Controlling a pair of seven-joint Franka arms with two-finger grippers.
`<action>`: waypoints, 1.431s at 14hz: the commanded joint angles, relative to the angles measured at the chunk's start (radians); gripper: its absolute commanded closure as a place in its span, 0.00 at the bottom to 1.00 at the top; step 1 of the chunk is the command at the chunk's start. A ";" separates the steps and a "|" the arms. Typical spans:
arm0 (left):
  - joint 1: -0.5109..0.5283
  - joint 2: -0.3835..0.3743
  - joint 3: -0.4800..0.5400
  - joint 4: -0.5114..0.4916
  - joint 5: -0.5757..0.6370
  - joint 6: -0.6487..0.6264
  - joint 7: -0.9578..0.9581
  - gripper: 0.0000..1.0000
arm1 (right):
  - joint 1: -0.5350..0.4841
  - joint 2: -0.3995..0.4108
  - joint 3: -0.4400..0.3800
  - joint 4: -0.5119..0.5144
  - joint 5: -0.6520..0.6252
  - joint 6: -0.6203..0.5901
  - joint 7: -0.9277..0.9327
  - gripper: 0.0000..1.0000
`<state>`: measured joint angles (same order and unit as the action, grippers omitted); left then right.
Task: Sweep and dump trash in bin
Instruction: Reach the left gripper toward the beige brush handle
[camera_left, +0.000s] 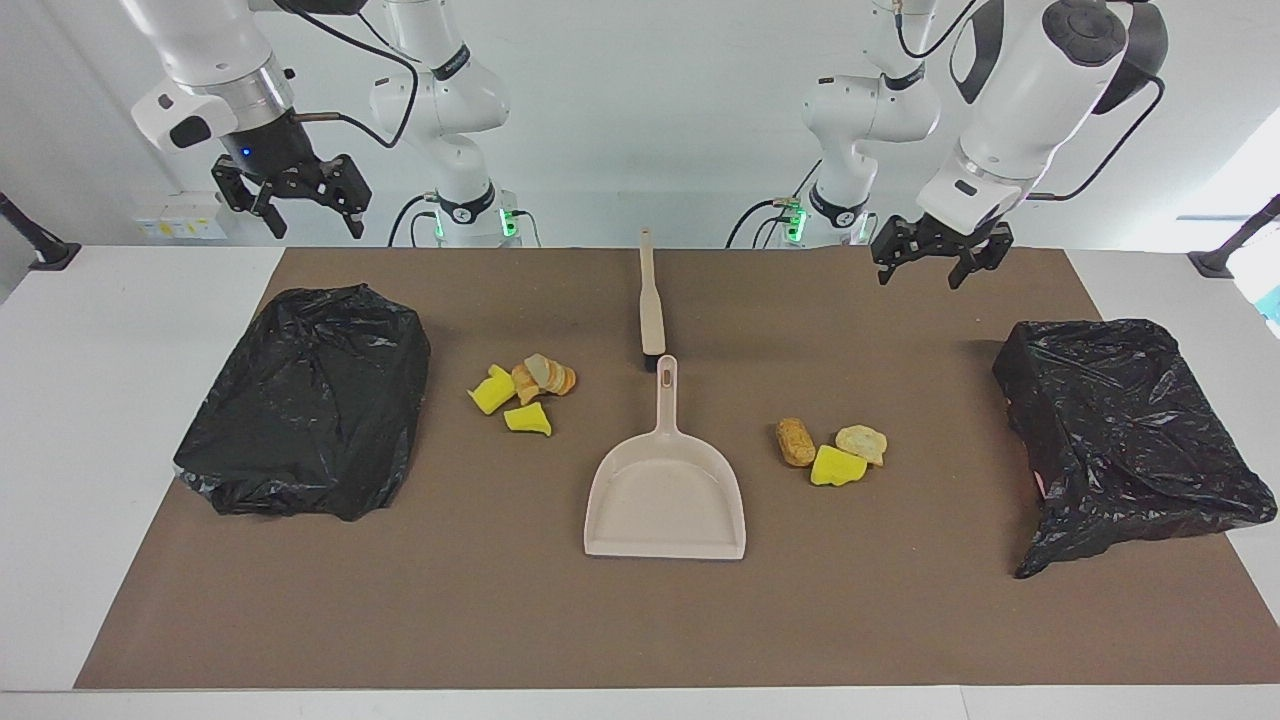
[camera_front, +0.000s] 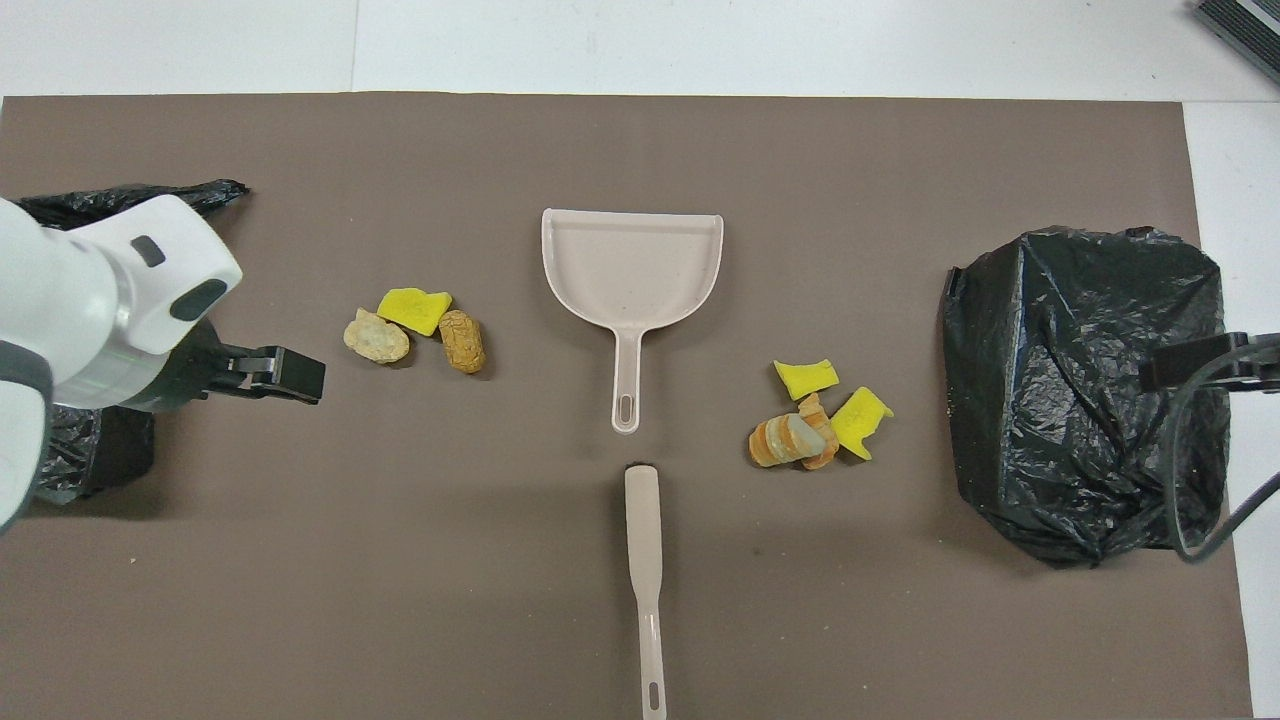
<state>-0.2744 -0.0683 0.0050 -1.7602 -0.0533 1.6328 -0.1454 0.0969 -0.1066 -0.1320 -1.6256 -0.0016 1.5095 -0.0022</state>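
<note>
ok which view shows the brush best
The overhead view: the brush lies full length, handle hole plain, head end just short of the dustpan handle. The facing view shows it foreshortened, nearer the robots than the dustpan.

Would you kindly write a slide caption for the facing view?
Open left gripper and right gripper above mat; dustpan, brush, two trash piles between black-bagged bins.
</note>
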 joint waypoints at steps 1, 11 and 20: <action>-0.096 -0.037 0.013 -0.045 -0.014 0.035 -0.068 0.00 | -0.011 -0.015 0.006 -0.017 0.018 0.012 -0.018 0.00; -0.409 -0.047 0.013 -0.220 -0.017 0.166 -0.325 0.00 | -0.011 -0.015 0.006 -0.017 0.018 0.012 -0.018 0.00; -0.699 -0.011 0.012 -0.504 -0.020 0.536 -0.663 0.00 | -0.011 -0.015 0.005 -0.017 0.018 0.012 -0.018 0.00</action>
<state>-0.9038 -0.0579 -0.0021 -2.1908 -0.0639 2.0983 -0.7316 0.0969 -0.1066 -0.1320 -1.6256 -0.0016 1.5095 -0.0022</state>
